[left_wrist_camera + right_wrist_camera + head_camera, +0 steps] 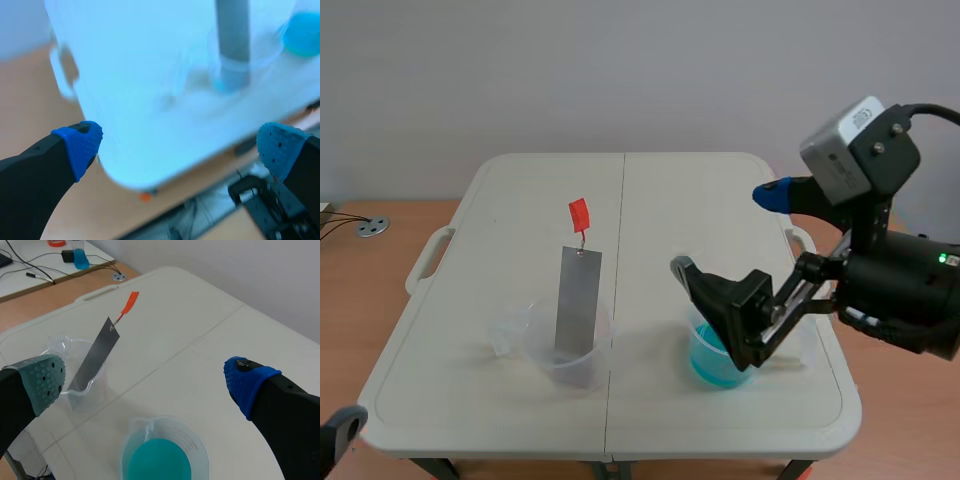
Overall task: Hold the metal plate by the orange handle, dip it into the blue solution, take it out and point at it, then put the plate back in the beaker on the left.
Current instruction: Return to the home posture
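plate: metal plate (578, 300) leans in left beaker (552, 352), orange handle (579, 213) on top
right hand (147, 382): fingers apart, raised above blue solution (159, 460)
left hand (178, 147): fingers apart, low beside counter (650, 200) corner

Left gripper (178, 144) spread wide near table (140, 100) corner; ahead, blurred metal plate (233, 35) stood in clear beaker (265, 62).
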You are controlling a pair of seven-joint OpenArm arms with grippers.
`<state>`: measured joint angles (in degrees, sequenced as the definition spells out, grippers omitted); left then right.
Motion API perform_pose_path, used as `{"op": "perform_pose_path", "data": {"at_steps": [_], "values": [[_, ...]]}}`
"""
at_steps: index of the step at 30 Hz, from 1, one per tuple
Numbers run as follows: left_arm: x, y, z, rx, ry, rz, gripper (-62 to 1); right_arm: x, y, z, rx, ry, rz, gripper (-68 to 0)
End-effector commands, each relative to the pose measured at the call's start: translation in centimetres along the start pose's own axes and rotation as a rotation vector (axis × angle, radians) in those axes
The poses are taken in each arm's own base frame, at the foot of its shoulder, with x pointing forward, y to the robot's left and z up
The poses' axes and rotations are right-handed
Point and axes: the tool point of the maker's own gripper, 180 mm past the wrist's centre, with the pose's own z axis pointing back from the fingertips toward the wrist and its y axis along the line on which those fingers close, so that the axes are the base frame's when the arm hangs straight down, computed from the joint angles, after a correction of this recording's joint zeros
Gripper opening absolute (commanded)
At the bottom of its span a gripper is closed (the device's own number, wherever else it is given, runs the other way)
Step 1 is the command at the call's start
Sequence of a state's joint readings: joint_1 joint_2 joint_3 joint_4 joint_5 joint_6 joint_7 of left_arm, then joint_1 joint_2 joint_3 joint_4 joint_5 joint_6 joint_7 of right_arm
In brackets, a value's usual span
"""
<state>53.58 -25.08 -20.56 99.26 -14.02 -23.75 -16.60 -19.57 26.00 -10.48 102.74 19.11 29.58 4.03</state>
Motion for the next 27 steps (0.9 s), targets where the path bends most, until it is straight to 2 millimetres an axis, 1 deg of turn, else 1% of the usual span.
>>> {"op": "perform_pose_path", "data": {"at_steps": [1,6,11,16,21,24,27], "values": [[0.9,-0.2,-0.1,0.012,-0.041,0.009,1.4,1.0,0.2,0.6,0.001,-0.030,0.001,-1.0],[4.4,-1.0,-0.2,0.035,-0.174,0.026,1.4,0.3,1.2,2.7,-0.006,0.008,-0.017,-1.0],[6.2,-1.7,-0.2,0.058,-0.244,0.038,1.4,-0.1,2.1,4.5,-0.017,0.029,-0.043,-1.1],[5.8,-3.9,-1.5,-0.012,-0.219,-0.032,1.4,-0.2,2.9,5.8,-0.021,0.048,-0.061,-1.2],[5.1,-5.7,-2.7,-0.067,-0.178,-0.066,1.4,-0.3,3.3,6.3,-0.026,0.053,-0.069,-1.2],[5.0,-6.3,-2.9,-0.085,-0.177,-0.071,1.4,-0.4,3.2,6.3,-0.030,0.058,-0.066,-1.2],[5.1,-6.4,-3.0,-0.087,-0.181,-0.070,1.4,-0.4,3.0,6.3,-0.040,0.057,-0.064,-1.2]]}}
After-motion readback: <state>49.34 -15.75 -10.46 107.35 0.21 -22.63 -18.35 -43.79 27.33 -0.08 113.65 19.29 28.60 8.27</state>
